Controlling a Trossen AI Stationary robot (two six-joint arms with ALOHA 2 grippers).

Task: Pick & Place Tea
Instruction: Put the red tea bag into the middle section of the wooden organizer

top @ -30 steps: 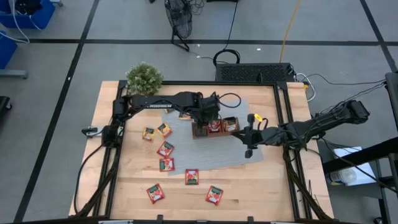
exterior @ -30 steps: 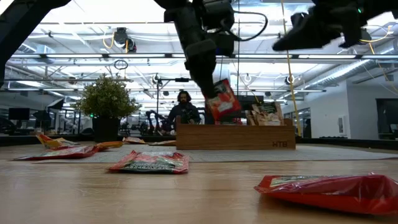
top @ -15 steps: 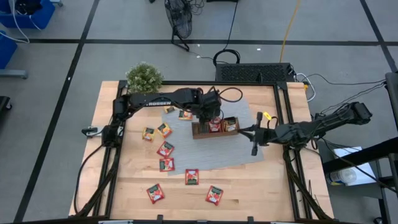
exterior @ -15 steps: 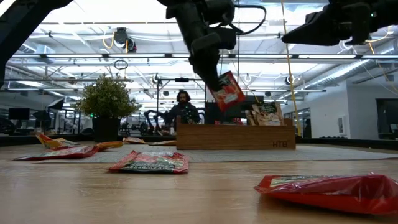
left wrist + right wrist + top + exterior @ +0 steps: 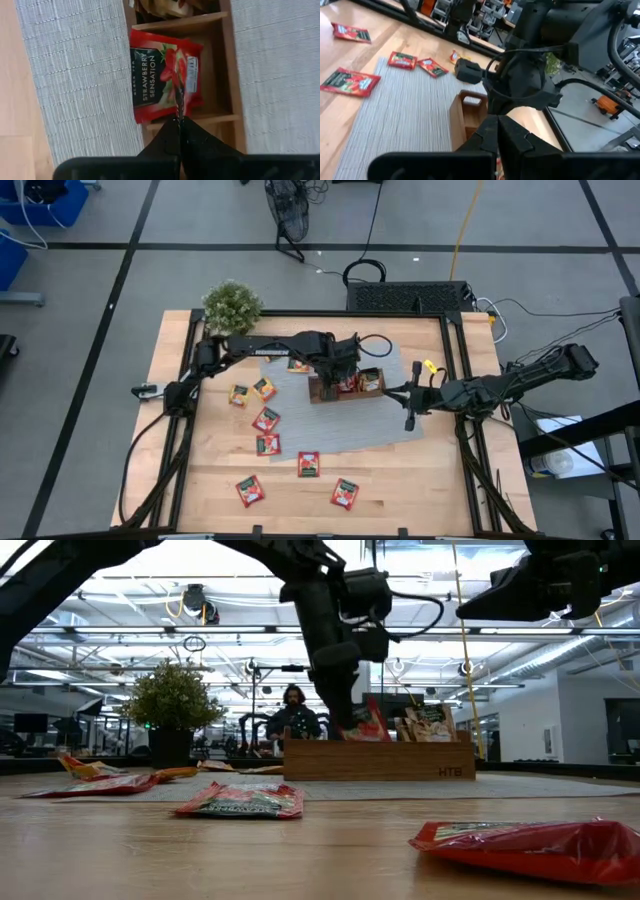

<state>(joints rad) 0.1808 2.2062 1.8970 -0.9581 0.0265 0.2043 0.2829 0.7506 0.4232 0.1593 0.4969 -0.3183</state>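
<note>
Beside scattered sachets [image 5: 266, 419], potted plant [image 5: 232, 305].

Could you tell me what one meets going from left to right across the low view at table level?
Potted plant → red tea sachet lying flat → left gripper shut on a red sachet over the wooden tray → red sachet nearest the camera.
</note>
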